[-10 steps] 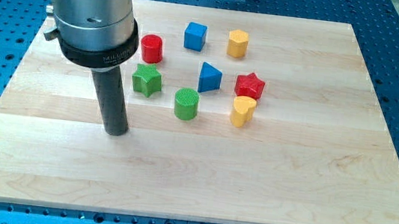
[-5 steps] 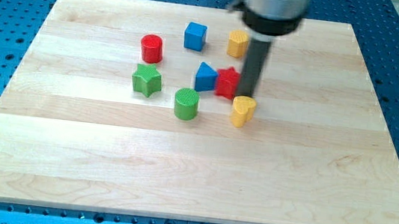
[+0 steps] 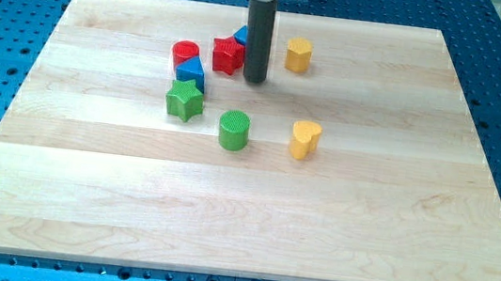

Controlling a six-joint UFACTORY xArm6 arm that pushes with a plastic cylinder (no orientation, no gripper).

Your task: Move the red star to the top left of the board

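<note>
The red star lies in the upper middle of the wooden board. My tip touches its right side. The rod rises to the view's top and hides most of the blue cube behind the star. The blue triangle sits just left of and below the star, against the red cylinder.
A green star lies below the blue triangle. A green cylinder stands below my tip. A yellow hexagonal block is to the tip's right, and a yellow heart lies lower right.
My tip has swept from the star's right side toward the upper left, pushing the red star and the blue triangle left and up, next to the red cylinder and blue cube.
</note>
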